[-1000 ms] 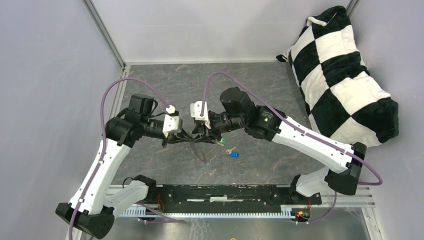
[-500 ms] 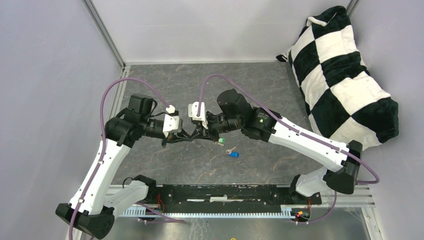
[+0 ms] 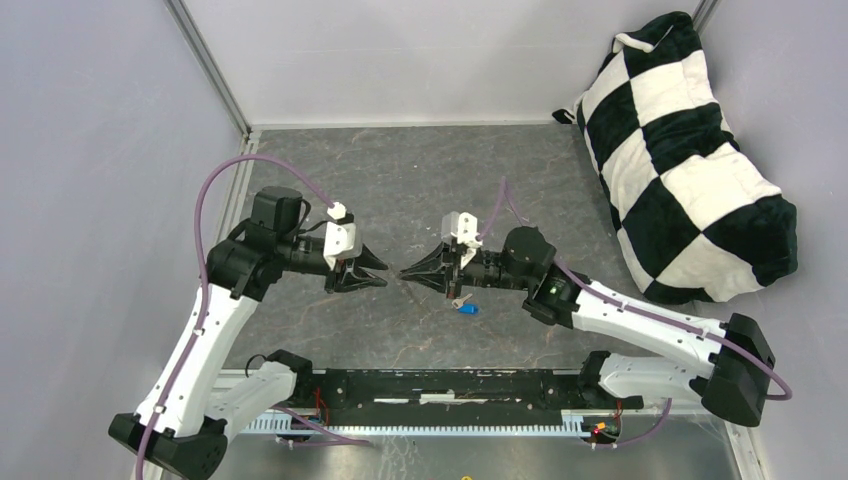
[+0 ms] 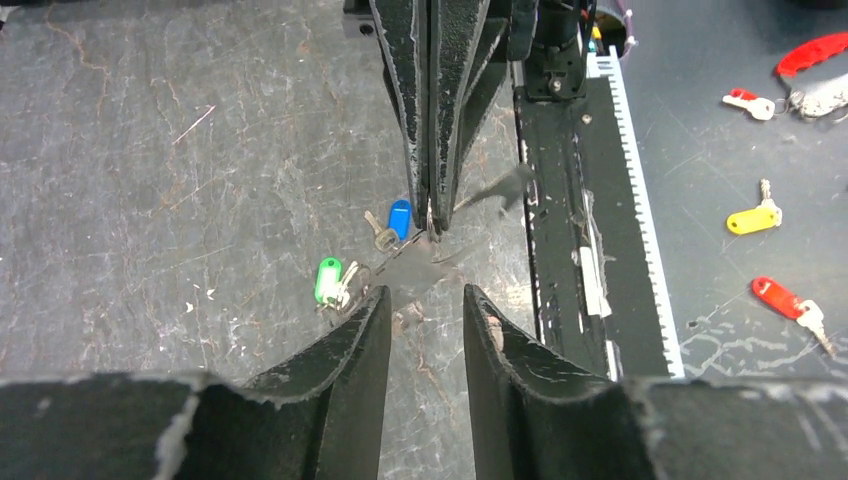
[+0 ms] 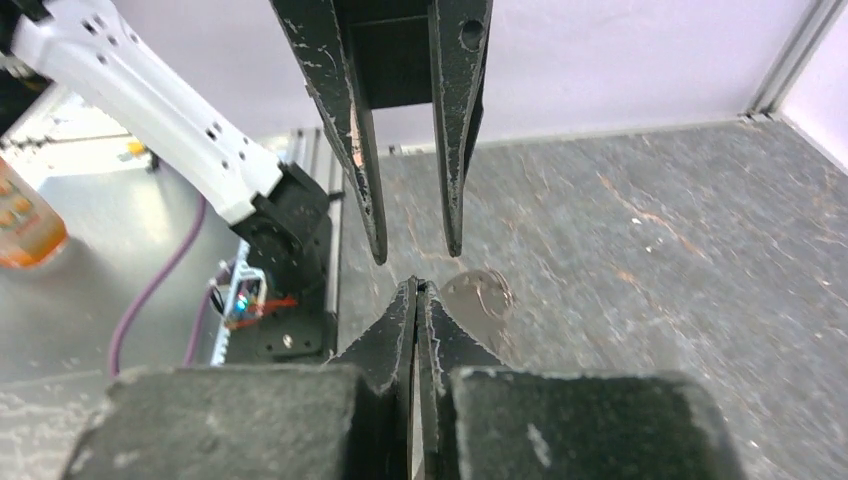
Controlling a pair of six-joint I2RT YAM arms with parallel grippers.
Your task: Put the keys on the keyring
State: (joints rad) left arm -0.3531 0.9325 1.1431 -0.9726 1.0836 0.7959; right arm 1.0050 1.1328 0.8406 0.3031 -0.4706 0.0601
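- While the overhead view sets the left gripper (image 3: 383,274) and the right gripper (image 3: 405,273) almost tip to tip above the grey table (image 3: 420,180), with a checkered cushion (image 3: 690,150) at the far right, the only key it shows clearly is the blue key (image 3: 467,309).
- The left wrist view adds the green key (image 4: 327,280), lying flat just beside the blue key but not touching it, both near the right gripper's tip.
- That view also shows red and yellow tagged keys (image 4: 750,218) beyond the black rail (image 4: 560,250).
- Only the right wrist view shows the keyring (image 5: 480,295) as a round loop, blurred, just past the fingertips.
- The left gripper's jaws are parted and hold nothing.
- The right gripper's jaws are pressed together, and the keyring appears to hang from their tip.
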